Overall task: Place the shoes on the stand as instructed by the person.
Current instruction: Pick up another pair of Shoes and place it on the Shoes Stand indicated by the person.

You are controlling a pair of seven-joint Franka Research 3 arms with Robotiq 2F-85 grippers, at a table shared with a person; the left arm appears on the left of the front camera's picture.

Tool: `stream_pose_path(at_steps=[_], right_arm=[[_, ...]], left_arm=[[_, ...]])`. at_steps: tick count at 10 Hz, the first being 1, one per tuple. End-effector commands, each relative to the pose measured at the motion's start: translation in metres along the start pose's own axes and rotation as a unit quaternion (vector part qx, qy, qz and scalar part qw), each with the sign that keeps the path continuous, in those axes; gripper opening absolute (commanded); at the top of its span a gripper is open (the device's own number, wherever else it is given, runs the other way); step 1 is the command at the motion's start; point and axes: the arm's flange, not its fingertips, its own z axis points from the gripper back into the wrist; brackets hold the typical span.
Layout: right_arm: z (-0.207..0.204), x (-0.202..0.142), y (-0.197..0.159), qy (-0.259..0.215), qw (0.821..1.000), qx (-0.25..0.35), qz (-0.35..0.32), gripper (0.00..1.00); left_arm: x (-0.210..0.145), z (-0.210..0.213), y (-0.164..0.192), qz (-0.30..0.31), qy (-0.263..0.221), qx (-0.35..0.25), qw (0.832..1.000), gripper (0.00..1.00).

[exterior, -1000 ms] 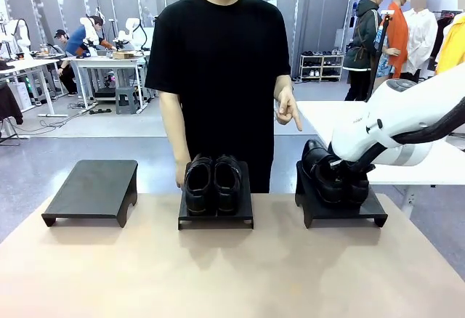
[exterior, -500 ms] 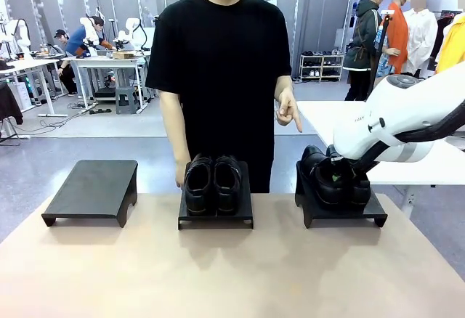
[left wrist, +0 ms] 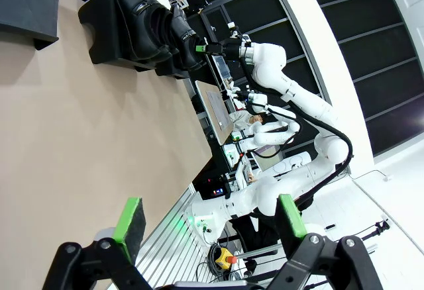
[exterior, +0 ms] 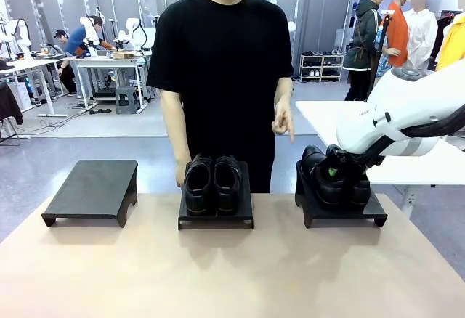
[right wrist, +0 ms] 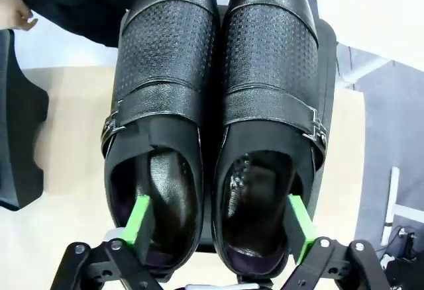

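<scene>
Straddling shoes (right wrist: 215,124), spread fingers (right wrist: 140,218)

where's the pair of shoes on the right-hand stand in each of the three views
Front view: the pair of shoes sits right of centre on the right stand, partly behind the right gripper.
Left wrist view: the pair lies top left, tipped sideways on its stand.
Right wrist view: the pair is central, toes up, the open fingers reaching into the shoe openings.
Shared landmark: the tan table.
</scene>
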Motion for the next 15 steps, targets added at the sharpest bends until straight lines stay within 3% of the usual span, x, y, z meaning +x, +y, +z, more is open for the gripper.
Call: stream_pose_path(at_steps=[1,2,12,15], right_arm=[[0.009,0.000,0.003,0.002,1.000,-0.002,-0.022,1.00],[0.007,0.002,0.001,0.011,1.000,0.010,-0.005,0.94],[0.005,0.001,0.002,0.003,1.000,0.002,-0.002,0.94],[0.092,-0.021,-0.004,-0.018,0.991,0.127,-0.047,0.94]], left_arm=[[0.000,0.000,-0.003,-0.006,-0.003,-0.008,1.000,1.00],[0.000,0.000,-0.003,-0.006,-0.003,-0.008,1.000,1.00],[0.000,0.000,-0.003,-0.006,-0.003,-0.008,1.000,1.00],[0.000,0.000,-0.003,-0.006,-0.003,-0.008,1.000,1.00]])
